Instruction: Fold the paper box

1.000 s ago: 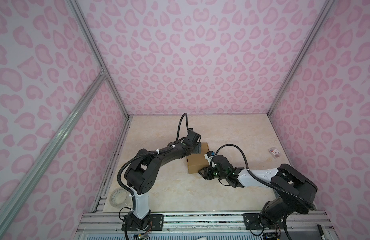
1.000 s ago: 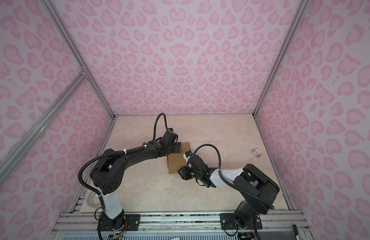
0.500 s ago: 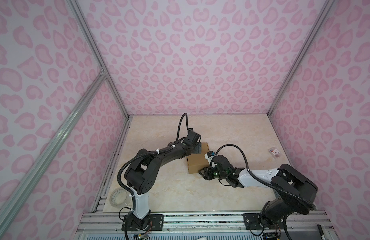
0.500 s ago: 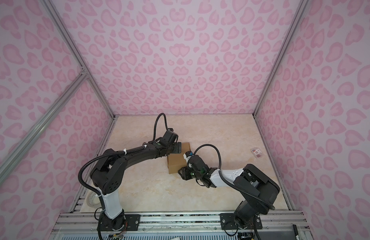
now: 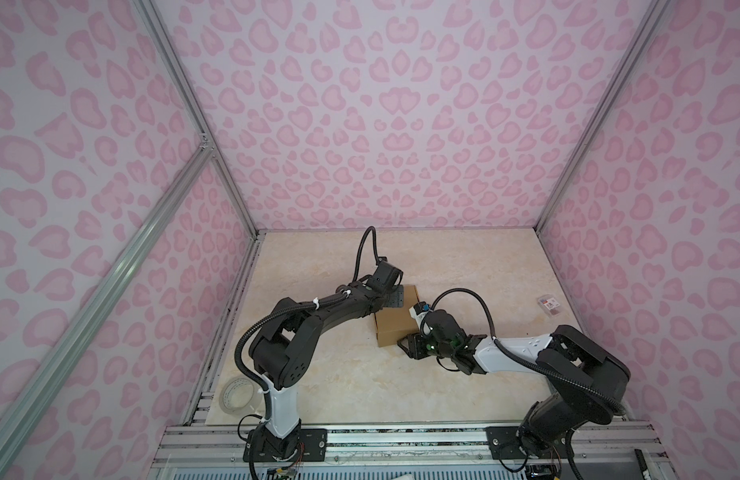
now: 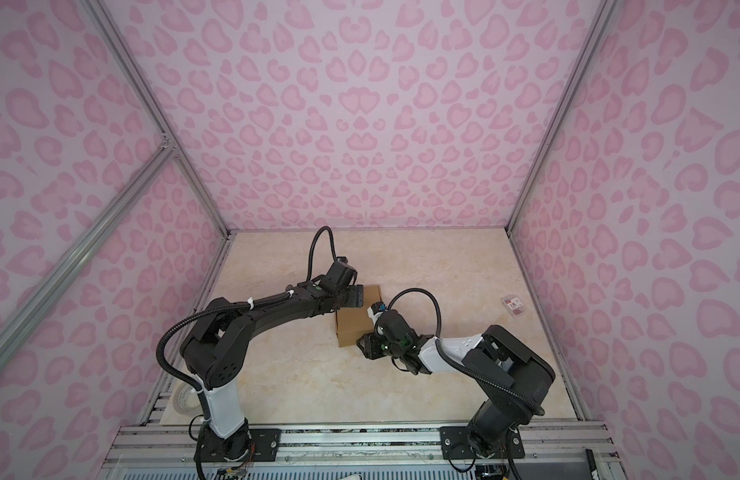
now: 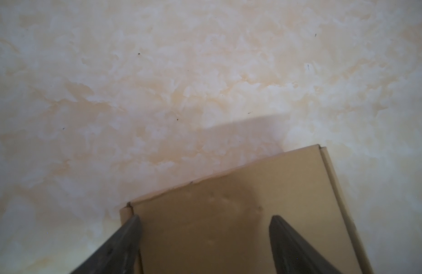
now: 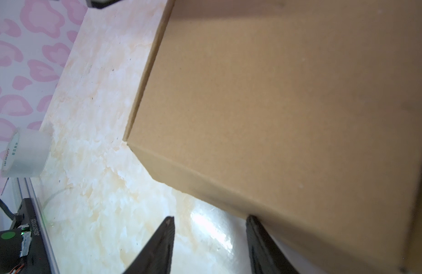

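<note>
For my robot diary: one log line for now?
paper box: closed | left pincer: open over its top | right pincer: open beside its near edge

paper box (image 5: 395,330) far corner behind left arm (image 5: 343,306), packet (image 5: 549,304) label illegible

Left arm (image 5: 318,320) and right arm (image 5: 576,365) were black with ribbed cables; white links: left's beside the base rail (image 5: 401,436), right's farther off, near green lights.
</note>
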Available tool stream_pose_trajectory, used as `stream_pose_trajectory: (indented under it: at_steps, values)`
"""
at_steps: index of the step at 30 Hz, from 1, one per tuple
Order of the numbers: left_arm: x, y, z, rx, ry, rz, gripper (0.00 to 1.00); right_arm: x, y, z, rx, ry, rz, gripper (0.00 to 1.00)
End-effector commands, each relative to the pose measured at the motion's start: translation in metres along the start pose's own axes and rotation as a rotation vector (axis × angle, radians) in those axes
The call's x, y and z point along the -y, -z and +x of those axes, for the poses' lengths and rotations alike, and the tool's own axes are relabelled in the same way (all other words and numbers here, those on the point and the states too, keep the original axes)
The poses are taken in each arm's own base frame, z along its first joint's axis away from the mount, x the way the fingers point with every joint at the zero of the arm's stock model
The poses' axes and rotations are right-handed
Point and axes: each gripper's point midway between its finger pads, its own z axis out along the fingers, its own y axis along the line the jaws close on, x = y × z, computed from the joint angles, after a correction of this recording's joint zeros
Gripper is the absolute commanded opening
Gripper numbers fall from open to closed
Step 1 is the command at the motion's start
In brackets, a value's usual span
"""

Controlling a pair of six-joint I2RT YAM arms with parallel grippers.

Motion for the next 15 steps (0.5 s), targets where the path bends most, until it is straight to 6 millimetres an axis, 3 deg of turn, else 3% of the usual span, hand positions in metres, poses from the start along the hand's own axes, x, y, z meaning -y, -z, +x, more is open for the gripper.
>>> stream_pose_trajectory:
  at_steps: [1,15]
  values:
    - [0.006,0.001,0.057,-0.236,0.011,0.057,0.87,-0.002,-0.002,-0.009,0.032,0.012,-0.001,0.52]
    - [0.009,0.000,0.060,-0.244,0.001,0.060,0.87,0.005,-0.002,-0.021,0.075,0.053,0.047,0.52]
